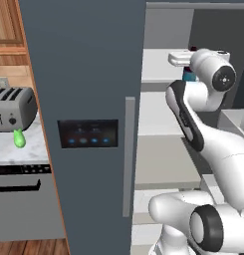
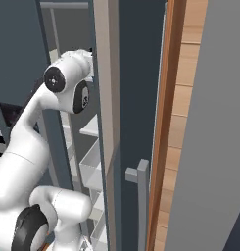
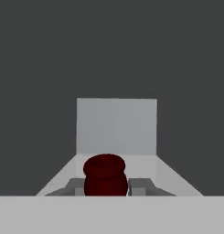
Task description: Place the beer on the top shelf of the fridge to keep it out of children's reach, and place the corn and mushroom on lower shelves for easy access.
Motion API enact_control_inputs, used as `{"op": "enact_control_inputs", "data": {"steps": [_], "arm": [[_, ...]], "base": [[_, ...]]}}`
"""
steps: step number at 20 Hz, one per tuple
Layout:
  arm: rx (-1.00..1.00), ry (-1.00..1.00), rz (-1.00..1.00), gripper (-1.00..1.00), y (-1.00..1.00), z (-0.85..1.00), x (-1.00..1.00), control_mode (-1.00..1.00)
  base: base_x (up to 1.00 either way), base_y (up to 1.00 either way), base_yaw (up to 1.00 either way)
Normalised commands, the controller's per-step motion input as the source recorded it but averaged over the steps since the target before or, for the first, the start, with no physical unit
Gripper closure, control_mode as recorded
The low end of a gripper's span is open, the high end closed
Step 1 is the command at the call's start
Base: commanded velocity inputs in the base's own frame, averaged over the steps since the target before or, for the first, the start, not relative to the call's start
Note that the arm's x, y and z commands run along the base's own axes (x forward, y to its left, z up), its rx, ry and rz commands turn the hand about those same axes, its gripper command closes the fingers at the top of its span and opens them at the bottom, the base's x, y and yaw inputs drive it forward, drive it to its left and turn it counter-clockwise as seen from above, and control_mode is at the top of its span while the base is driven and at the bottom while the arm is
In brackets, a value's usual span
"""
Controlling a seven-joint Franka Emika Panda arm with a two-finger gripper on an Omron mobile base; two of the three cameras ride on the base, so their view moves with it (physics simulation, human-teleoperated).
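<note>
My gripper [image 3: 106,187] is shut on the beer [image 3: 105,173]. The bottle's dark red neck stands between the two fingertips [image 3: 77,186] in the hand view. The arm reaches into the open fridge [image 1: 88,74], with the hand [image 1: 181,58] over the top shelf [image 1: 156,69]. A bit of the bottle's blue label [image 1: 189,76] peeks out under the hand. A pale shelf floor and back wall [image 3: 116,125] lie ahead of the bottle. Lower shelves [image 1: 153,119] sit beneath. The green corn [image 1: 19,138] lies on the marble counter to the left of the fridge. The mushroom is out of view.
The right fridge door stands open; the left one is shut, with its control panel [image 1: 88,133] and long handle [image 1: 128,154] facing me. A toaster [image 1: 13,107] sits behind the corn. Clear drawers [image 2: 92,166] fill the fridge's lower part. A wooden cabinet side [image 2: 182,98] rises to the right.
</note>
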Motion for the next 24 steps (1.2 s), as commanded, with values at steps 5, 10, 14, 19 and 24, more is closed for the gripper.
{"op": "enact_control_inputs", "data": {"steps": [5,10,14,19,24], "arm": [[-0.08,0.14,-0.07,1.0,-0.4,0.26,0.3,-1.0],[-0.05,0.12,-0.07,1.0,-0.32,0.17,0.31,-1.0],[0.0,0.05,-0.03,1.0,-0.18,0.1,0.38,-1.0],[0.05,0.0,0.0,1.0,-0.27,0.01,0.44,-1.0],[0.1,-0.08,0.0,1.0,-0.29,-0.01,0.43,-1.0]], "base": [[0.0,0.0,0.0],[0.0,0.0,0.0],[0.0,0.0,0.0],[0.0,0.0,0.0],[0.0,0.0,0.0]]}}
